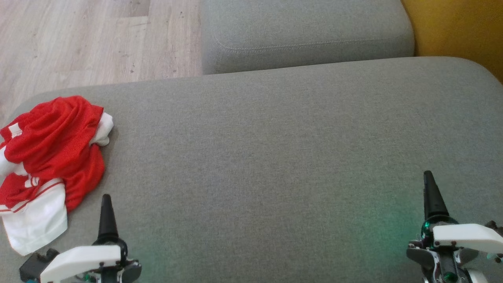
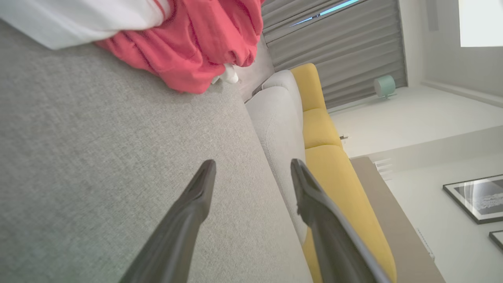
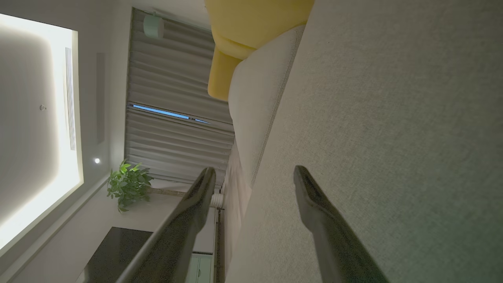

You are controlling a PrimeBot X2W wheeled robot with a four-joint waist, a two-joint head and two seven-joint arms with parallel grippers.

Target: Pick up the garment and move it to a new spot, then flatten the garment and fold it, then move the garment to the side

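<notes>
A crumpled red and white garment (image 1: pixel 47 157) lies in a heap at the left end of the grey cushion (image 1: pixel 275 149). The left wrist view has the same garment (image 2: pixel 188 43) at its top edge, well beyond the fingers. My left gripper (image 1: pixel 106 220) hovers low over the cushion just right of the garment's white part, apart from it; in the left wrist view the left gripper (image 2: pixel 251 165) is open with nothing between its fingers. My right gripper (image 1: pixel 432 196) is at the lower right over bare cushion; the right gripper (image 3: pixel 253 171) also stands open and empty.
A second grey cushion (image 1: pixel 306 35) adjoins at the back. Wooden floor (image 1: pixel 78 39) lies beyond the back left edge. A yellow sofa part (image 1: pixel 463 27) stands at the back right. The garment's left side reaches the picture's left edge.
</notes>
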